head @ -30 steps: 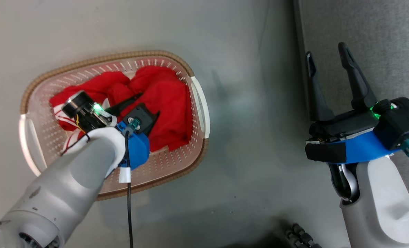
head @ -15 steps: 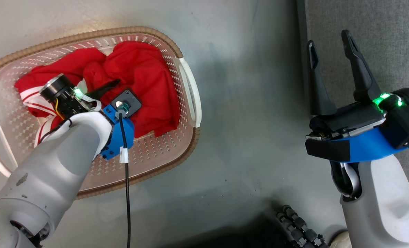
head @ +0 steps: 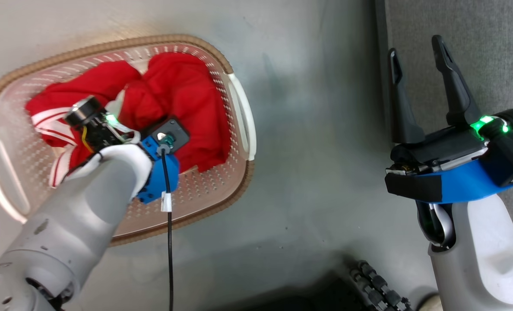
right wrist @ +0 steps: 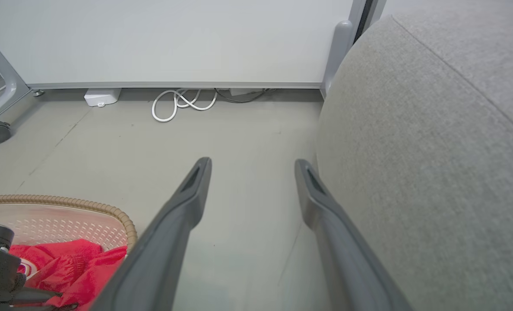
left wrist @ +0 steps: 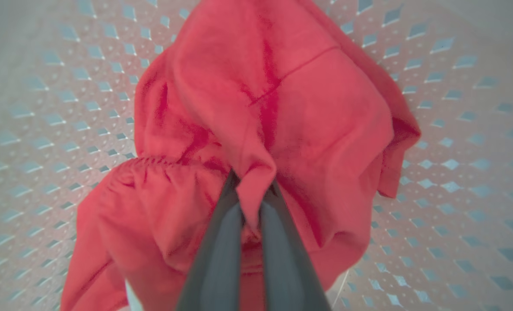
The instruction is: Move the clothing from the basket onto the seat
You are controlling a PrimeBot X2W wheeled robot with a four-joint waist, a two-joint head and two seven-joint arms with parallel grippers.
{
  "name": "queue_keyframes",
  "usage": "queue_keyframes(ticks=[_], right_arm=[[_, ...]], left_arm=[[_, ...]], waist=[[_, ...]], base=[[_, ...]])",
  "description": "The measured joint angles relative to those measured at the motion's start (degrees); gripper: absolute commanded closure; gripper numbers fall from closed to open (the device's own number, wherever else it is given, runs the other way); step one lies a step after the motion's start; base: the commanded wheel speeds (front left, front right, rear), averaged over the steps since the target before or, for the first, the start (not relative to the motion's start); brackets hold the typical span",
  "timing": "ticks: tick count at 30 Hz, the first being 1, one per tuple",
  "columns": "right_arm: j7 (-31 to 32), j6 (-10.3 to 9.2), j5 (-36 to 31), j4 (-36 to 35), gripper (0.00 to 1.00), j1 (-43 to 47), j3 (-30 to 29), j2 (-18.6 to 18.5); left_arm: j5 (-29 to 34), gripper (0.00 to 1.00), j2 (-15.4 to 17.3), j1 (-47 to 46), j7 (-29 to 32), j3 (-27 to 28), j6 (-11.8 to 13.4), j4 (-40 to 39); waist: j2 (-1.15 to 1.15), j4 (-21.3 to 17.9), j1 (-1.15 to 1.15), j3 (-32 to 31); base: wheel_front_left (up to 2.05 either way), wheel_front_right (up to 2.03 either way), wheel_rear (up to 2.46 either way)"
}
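Inside the basket, the left tool pinches red clothing; the right tool gapes.

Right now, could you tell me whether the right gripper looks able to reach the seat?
Probably yes: the right gripper is open and empty, and the seat lies close beside it, with nothing between them.

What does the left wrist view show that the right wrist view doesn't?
Left wrist adds: the left gripper shut on a fold of the plain red garment, close up, with the basket and its perforated inside behind. Right wrist adds: the right gripper open, the floor beyond it, the grey seat at that view's right, and a white cable by the wall. Shared: the basket and red clothing in it.
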Motion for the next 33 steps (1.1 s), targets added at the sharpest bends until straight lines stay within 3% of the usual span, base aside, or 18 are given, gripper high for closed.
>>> queue_keyframes(ticks=[11,18,33], right_arm=[[0.0,0.00,-1.9,2.1,0.00,0.7,-1.3,0.0],[0.0,0.00,-2.9,3.7,0.00,2.6,-1.4,0.0],[0.0,0.00,-3.6,6.8,0.00,8.7,-1.8,0.0]], left_arm=[[-5.0,1.00,-2.7,0.6,-4.1,0.6,0.0,-6.9],[-5.0,1.00,-1.3,4.2,-4.2,6.7,0.3,-15.4],[1.9,1.00,-1.3,13.2,-4.2,18.8,1.0,-28.4]], waist=[[0.00,3.7,0.00,-6.8],[0.00,6.0,-0.01,-13.2],[0.00,9.2,-0.01,-28.1]], base=[[0.00,0.00,0.00],[0.00,0.00,0.00],[0.00,0.00,0.00]])
